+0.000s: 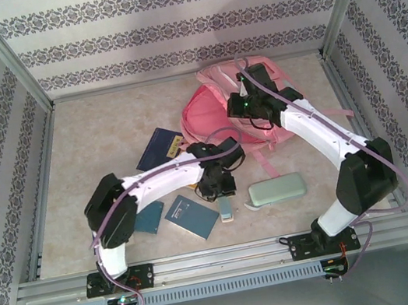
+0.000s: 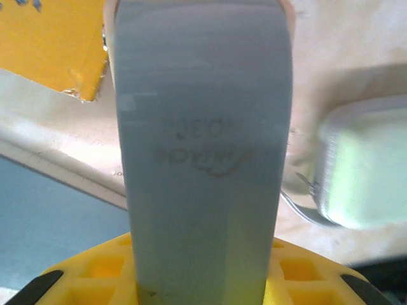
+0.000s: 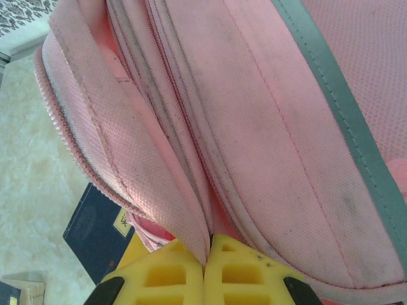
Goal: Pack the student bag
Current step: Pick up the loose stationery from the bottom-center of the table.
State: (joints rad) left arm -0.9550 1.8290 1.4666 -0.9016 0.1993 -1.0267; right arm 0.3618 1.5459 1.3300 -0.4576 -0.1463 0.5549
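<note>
The student bag, a large pink fabric backpack with pale grey trim, lies at the back of the pale marbled table, right of centre, with its straps trailing toward the front. Starting at the left, we see a teal hardcover book flat near the front edge. A blue book lies just beside it, and a dark navy book sits further back, near the bag. Next comes the left gripper, pointing down. In its wrist view its yellow fingers sit narrowly on either side of a pale grey-blue flat oblong block with embossed lettering, gripping it over the table. To the right of that block lies a pale green oblong pencil case with rounded corners. Furthest right, the right gripper holds the bag. In its wrist view the fingers are pressed together, pinching a thin edge of the pink fabric.
</note>
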